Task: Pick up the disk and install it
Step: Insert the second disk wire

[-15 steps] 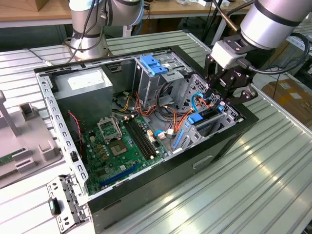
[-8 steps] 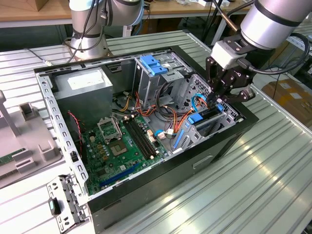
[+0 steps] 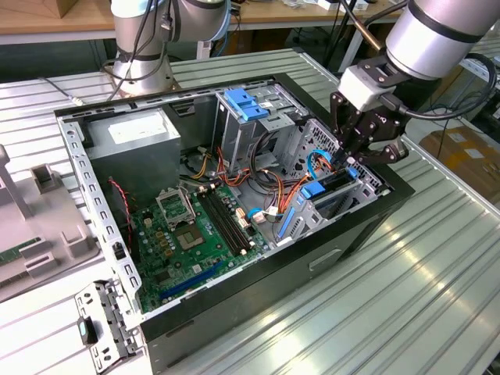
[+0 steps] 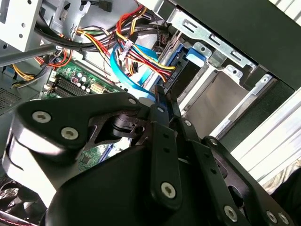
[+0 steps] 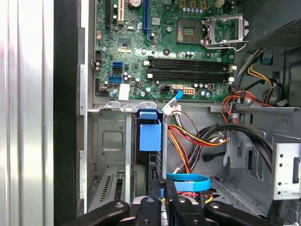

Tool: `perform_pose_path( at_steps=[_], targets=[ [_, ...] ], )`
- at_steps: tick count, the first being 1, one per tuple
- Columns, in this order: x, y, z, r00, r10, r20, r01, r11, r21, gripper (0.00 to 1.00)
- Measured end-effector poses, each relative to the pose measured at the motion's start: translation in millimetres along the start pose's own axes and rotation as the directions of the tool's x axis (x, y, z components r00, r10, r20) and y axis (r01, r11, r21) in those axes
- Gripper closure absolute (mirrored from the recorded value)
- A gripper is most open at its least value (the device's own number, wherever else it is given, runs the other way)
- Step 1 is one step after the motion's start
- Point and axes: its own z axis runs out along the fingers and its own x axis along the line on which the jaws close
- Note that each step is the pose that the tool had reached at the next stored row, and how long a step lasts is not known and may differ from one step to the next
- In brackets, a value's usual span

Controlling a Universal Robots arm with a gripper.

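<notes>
The disk stands on edge in the drive bay at the exterior view's right end of the open computer case, its blue rails showing. In the first wrist view it is a dark slab with a blue plastic tab on top, set in the metal bay. In the second wrist view the disk lies beside the bay's grey wall. My gripper reaches down into the case directly over it. The black fingers are drawn close together on the disk's near edge in both wrist views.
The case holds the motherboard, a grey power supply and a metal drive cage with a light-blue bracket. Bundles of coloured wires and a blue flat cable run close beside the bay. A grey fixture stands at the exterior view's left.
</notes>
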Motion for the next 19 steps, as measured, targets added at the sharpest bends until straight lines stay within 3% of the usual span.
perform_pose_path(
  at_steps=[1, 2, 5, 6, 19],
  targets=[
    [0.3, 0.0, 0.0, 1.0000, 0.000, 0.0011, 0.000, 1.0000, 0.0001, 0.84],
    [1.8, 0.0, -0.1, 0.9999, 0.000, 0.0113, 0.000, 1.0000, 0.0002, 0.84],
    [6.3, 0.1, -0.2, 0.9995, 0.001, 0.0310, -0.001, 1.0000, 0.0006, 0.84],
    [7.5, 0.1, 0.1, 0.9994, 0.001, 0.0342, -0.001, 1.0000, 0.0007, 0.84],
    [10.7, 0.5, 10.9, 0.9993, 0.001, 0.0369, -0.001, 1.0000, 0.0006, 0.84]
  ],
)
